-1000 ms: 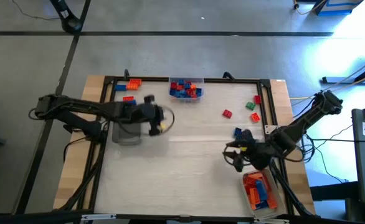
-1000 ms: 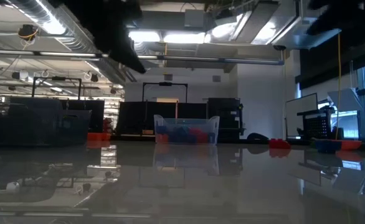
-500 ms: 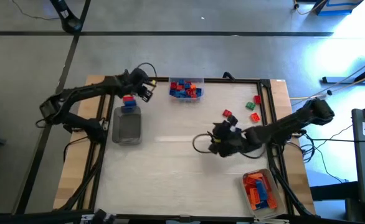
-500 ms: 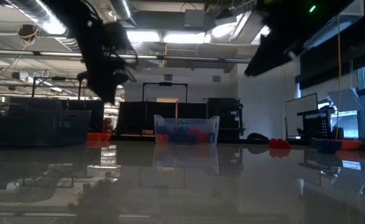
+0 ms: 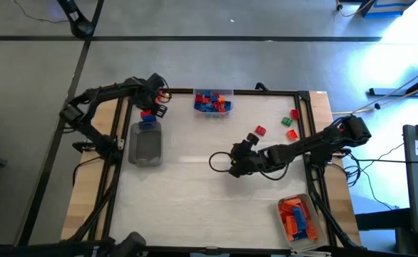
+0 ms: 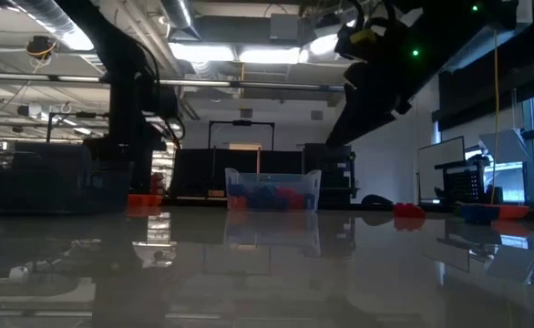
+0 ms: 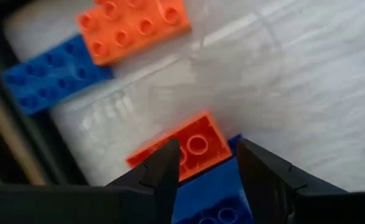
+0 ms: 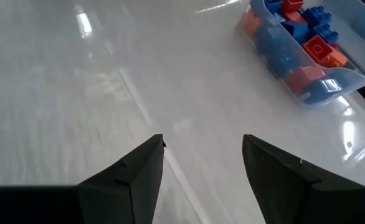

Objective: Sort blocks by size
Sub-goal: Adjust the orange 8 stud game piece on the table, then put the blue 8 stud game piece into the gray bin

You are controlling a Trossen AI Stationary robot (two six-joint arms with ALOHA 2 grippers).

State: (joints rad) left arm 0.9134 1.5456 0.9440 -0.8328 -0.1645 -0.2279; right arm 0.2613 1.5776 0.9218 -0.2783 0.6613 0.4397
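Holding blue and red blocks (image 5: 212, 101), a clear tray (image 5: 213, 111) sits far-side.

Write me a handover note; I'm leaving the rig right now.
Left end effector: open, empty, over a red brick at the table's back left.
Right end effector: open, empty, above mid-table.
Bricks: some in the back tray, some in the front-right tray.
The left tray looks empty.
Left: loose bricks at back right and back left.
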